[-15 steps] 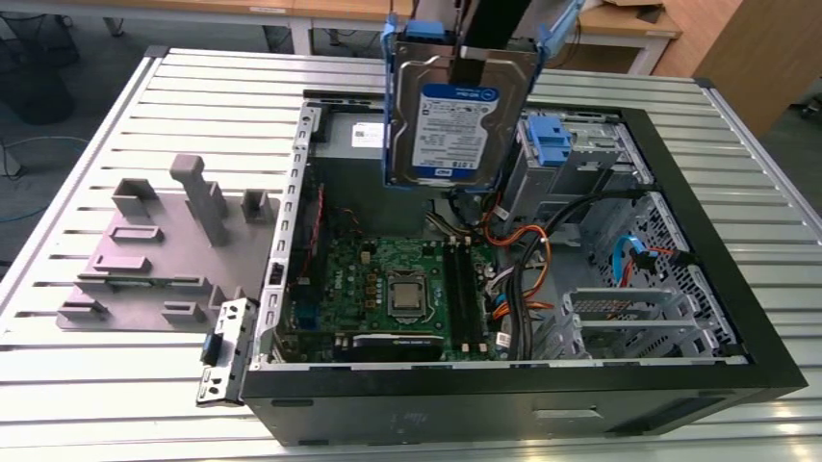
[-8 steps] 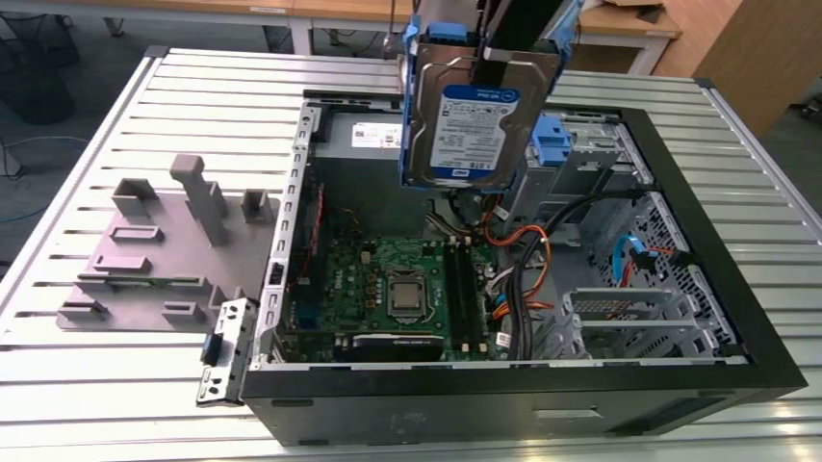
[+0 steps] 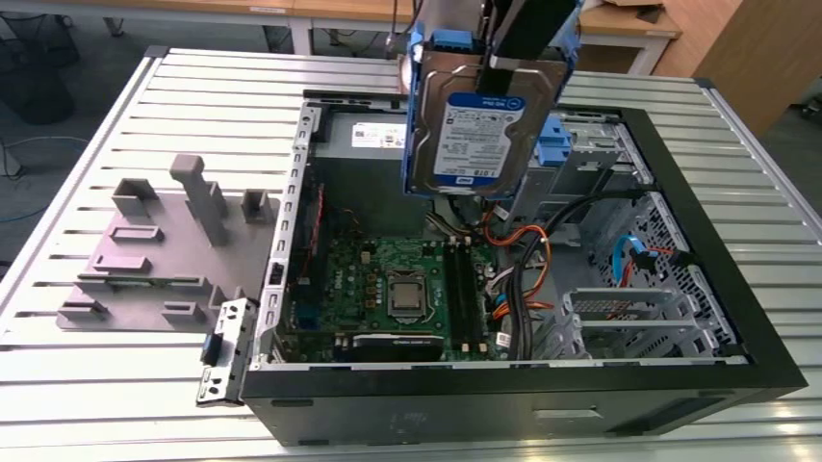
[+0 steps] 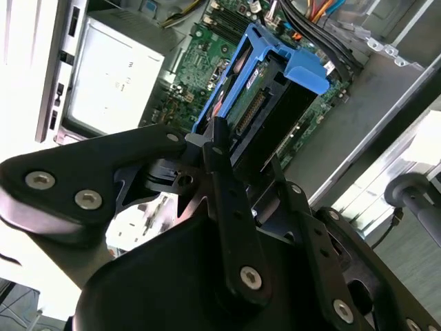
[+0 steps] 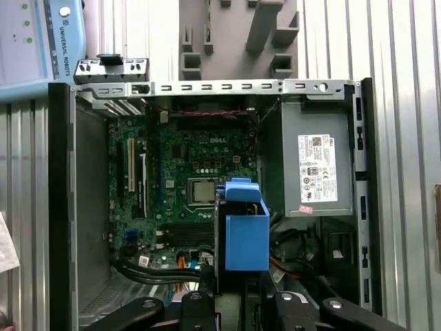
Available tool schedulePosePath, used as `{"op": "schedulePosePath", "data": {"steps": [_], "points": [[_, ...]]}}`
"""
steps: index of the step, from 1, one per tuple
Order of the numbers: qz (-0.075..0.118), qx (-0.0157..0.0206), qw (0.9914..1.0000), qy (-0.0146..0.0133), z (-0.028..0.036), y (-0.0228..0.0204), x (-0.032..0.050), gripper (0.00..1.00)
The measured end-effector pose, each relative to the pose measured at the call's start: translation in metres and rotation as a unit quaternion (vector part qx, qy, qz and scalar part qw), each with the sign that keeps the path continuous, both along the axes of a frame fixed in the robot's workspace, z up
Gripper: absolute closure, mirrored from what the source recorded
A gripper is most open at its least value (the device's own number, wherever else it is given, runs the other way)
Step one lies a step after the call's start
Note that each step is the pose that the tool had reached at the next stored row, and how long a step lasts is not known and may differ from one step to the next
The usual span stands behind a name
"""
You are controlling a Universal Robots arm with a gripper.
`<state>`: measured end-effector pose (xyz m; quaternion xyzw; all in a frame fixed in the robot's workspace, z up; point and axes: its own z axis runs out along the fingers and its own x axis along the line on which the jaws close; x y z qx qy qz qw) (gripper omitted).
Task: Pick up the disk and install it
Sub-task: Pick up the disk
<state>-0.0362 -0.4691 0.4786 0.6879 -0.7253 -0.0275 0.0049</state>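
The disk (image 3: 478, 120) hangs upright above the open computer case (image 3: 514, 390), its silver face with a white-and-blue label turned toward the exterior view, its blue caddy around the edges. My gripper (image 3: 499, 69) comes down from above and is shut on the disk's upper end. In the second wrist view the black fingers (image 4: 219, 148) clamp the disk (image 4: 265, 114) edge-on over the motherboard. In the first wrist view the blue caddy (image 5: 245, 234) sticks out from the gripper (image 5: 234, 293) over the case interior.
Inside the case lie the green motherboard (image 3: 385, 289), orange and black cables (image 3: 526, 245), a grey power-supply box (image 5: 310, 165) and a metal drive cage with a blue bracket (image 3: 555, 144). A grey fixture plate (image 3: 154, 255) sits on the slatted table at the exterior view's left.
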Motion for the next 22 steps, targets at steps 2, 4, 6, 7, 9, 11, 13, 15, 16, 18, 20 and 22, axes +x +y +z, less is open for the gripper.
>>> {"op": "schedulePosePath", "data": {"steps": [2, 4, 6, 7, 9, 11, 13, 15, 16, 18, 20, 22], "points": [[0.000, -0.0001, 1.00000, 0.0000, -0.0001, -0.0056, 0.0001, 0.65], [0.000, -0.0001, 1.00000, 0.0000, -0.0003, -0.0122, 0.0002, 0.65], [0.000, -0.0001, 1.00000, 0.0000, -0.0005, -0.0220, 0.0002, 0.65], [0.000, 0.0000, 1.00000, 0.0000, -0.0007, -0.0257, 0.0002, 0.65], [0.000, -0.0001, 1.00000, 0.0000, -0.0008, -0.0334, 0.0002, 0.65], [0.000, 0.0000, 1.00000, 0.0000, -0.0010, -0.0393, 0.0002, 0.65], [0.000, -0.0001, 1.00000, 0.0000, -0.0010, -0.0421, 0.0002, 0.65], [0.000, -0.0001, 1.00000, 0.0000, -0.0011, -0.0443, 0.0002, 0.65], [0.000, -0.0001, 1.00000, 0.0000, -0.0011, -0.0464, 0.0002, 0.65], [0.000, 0.0000, 1.00000, 0.0000, -0.0013, -0.0514, 0.0003, 0.65], [0.000, -0.0001, 1.00000, 0.0000, -0.0012, -0.0557, 0.0003, 0.65], [0.000, 0.0000, 1.00000, 0.0000, -0.0014, -0.0574, 0.0002, 0.65]]}}
